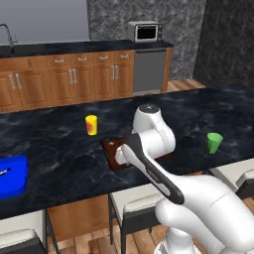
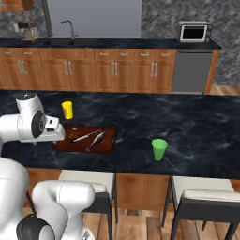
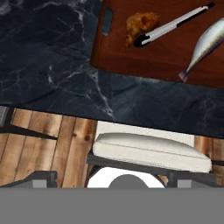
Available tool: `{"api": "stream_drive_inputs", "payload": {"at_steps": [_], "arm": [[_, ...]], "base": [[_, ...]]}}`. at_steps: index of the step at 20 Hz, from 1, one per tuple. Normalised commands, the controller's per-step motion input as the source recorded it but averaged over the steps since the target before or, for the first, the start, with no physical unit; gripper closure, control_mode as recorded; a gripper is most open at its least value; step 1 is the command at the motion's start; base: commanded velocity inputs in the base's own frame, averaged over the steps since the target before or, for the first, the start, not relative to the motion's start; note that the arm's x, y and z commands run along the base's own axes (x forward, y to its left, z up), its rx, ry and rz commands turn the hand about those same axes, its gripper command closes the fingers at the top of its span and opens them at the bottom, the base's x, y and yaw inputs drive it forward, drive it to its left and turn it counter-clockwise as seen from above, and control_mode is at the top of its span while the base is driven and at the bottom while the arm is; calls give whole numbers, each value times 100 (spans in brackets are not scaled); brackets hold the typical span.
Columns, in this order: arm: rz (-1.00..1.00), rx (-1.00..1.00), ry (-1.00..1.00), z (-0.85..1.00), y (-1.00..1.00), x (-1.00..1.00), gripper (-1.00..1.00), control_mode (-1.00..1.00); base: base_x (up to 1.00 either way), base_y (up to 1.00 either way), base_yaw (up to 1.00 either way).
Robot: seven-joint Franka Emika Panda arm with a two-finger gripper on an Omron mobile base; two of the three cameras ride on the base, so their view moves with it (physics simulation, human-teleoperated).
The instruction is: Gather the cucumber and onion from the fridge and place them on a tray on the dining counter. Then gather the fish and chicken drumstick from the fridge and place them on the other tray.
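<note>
Hand view looks down over the near edge of the dining counter (image 3: 52, 65), where the other tray (image 3: 166, 57), dark reddish-brown with a handle slot at one end, carries the chicken drumstick (image 3: 141, 24) and the silvery fish (image 3: 205, 46), with a slim black-and-white utensil (image 3: 173, 25) lying between them and touching the drumstick. Both foods rest flat and apart from each other, well inside the rim, which reads as a finished placement rather than a grasp in progress. The gripper's tips are visible at the bottom edge here; its jaws stand wide and hold nothing. In the left base view the blue tray (image 1: 14, 174) sits far to the left on the same counter, its contents too small to tell, with a yellow cup (image 1: 91, 124) and a green cup (image 1: 214, 142) standing clear of both trays.
</note>
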Motion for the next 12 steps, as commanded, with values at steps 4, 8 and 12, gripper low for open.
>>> {"api": "stream_drive_inputs", "payload": {"at_steps": [4, 8, 12], "arm": [[0, 0, -7, 20, -19, -88, -100, -100], [0, 0, -14, 3, -34, -95, -100, -100], [0, 2, -11, 0, -8, -61, -100, -100]], "base": [[0, 0, 0], [0, 0, 0], [0, 0, 0]]}}
